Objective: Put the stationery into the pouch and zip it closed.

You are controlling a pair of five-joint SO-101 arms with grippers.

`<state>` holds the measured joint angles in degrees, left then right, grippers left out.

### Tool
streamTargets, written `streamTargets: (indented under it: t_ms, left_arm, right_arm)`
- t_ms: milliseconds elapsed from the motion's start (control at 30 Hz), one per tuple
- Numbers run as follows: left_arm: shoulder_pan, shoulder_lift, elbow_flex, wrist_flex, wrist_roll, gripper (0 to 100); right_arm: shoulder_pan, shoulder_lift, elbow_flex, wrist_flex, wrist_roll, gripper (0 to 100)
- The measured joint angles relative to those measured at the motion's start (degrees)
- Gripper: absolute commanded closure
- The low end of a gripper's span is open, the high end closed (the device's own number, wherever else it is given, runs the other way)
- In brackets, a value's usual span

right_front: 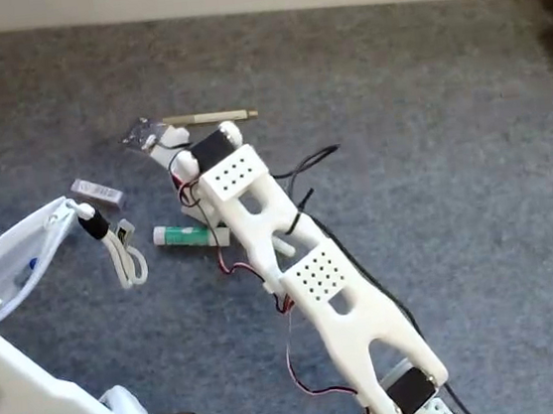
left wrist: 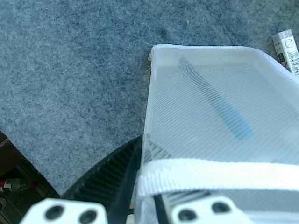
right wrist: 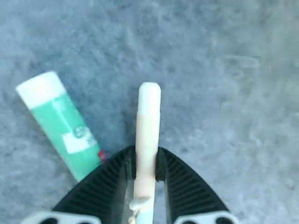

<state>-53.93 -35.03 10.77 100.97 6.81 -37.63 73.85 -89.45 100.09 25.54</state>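
Pouch, white mesh, left edge of high view; blue pen inside. Left gripper clamped on pouch rim. Right gripper closed on cream pen, low over grey carpet, just beside green glue stick. Farther, upper left of high view: eraser, wrapped item, beige pen. Handling: carry cream pen tip-first to pouch opening; hold rim steady; release only once well inside.
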Motion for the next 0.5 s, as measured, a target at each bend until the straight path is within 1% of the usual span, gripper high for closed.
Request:
streamTargets:
  t_ms: [300,500]
  left_arm:
    - [0.00,0.00,0.00,0.00,0.00,99]
    - [0.00,0.00,0.00,0.00,0.00,99]
  right_arm:
    - [5.19,0.00,0.00,0.00,0.00,97.4]
    - [6.07,0.00,0.00,0.00,0.00,97.4]
